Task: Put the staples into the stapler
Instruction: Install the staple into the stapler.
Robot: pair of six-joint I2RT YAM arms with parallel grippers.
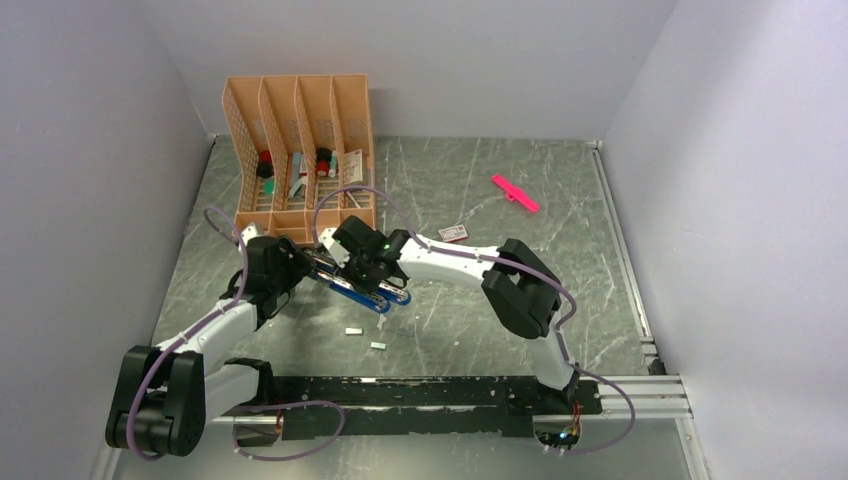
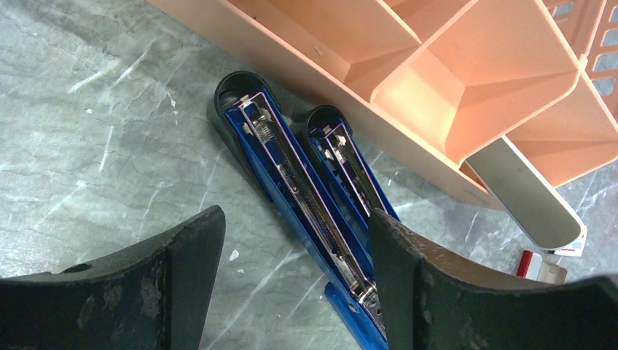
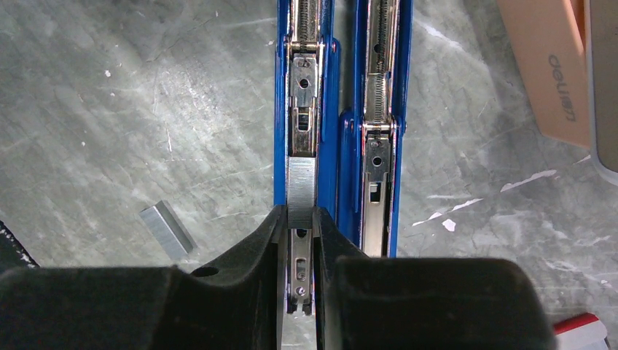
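Right wrist view: the right gripper (image 3: 300,219), fingers nearly closed, pinches one short strip of silvery-grey metal staples (image 3: 301,186). The strip is lined up over the rail of one of two blue-and-steel staplers (image 3: 376,168), which lie opened out side by side on the grey marbled table (image 3: 109,109). The left gripper (image 2: 295,219) stands wide apart around the staplers' near ends, gripping nothing. Three loose staple strips lie nearer the arm bases. One small pink-and-white cardboard box (image 1: 453,233), one bright pink plastic stick (image 1: 515,193) and one orange four-slot plastic organiser (image 1: 300,110) lie beyond.
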